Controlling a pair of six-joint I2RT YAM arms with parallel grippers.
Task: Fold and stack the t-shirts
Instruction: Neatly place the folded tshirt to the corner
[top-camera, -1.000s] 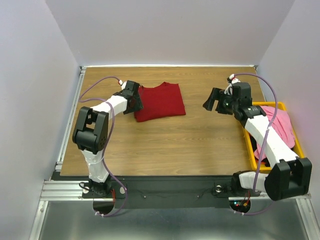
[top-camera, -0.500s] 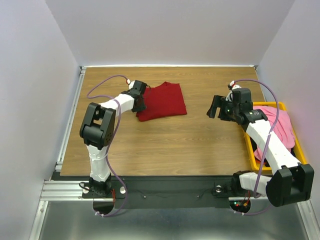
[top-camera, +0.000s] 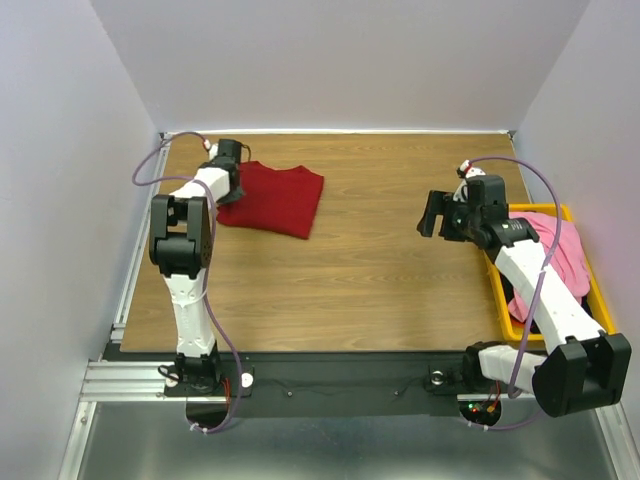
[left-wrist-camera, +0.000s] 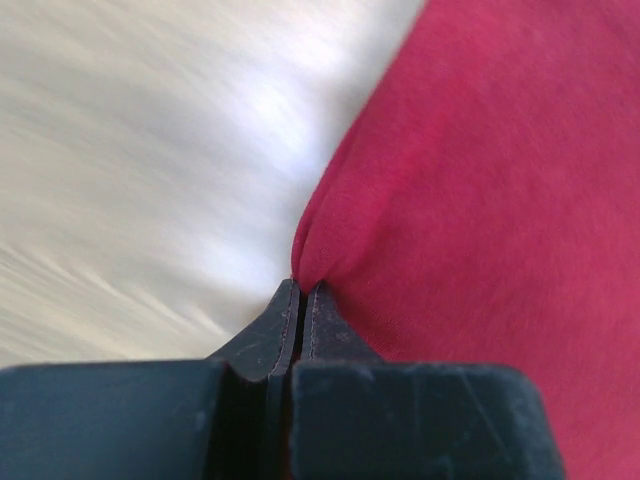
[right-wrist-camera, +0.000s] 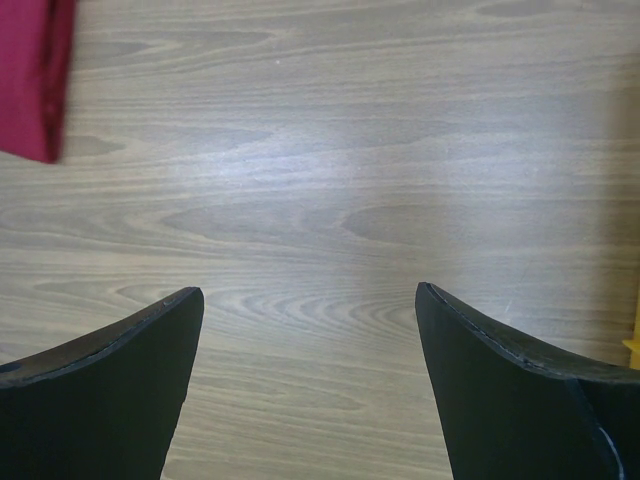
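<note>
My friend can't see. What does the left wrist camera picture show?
The left gripper, shut, pinches an edge of the dark red t-shirt into a small pucker. Red cloth fills the right side; the blurred pale table fills the left.

Table (left-wrist-camera: 120, 150) blurred beside dark red t-shirt (left-wrist-camera: 500, 200), yellow bin (top-camera: 550, 208) partly behind arm

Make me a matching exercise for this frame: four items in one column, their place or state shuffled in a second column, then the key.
Column one:
1. dark red t-shirt
2. pink t-shirt
3. left gripper
4. right gripper

Column two:
A. open over bare table
B. lying in the yellow bin
C. shut on a cloth edge
D. folded at the table's far left

Pairs: 1-D, 2-B, 3-C, 4-A.
</note>
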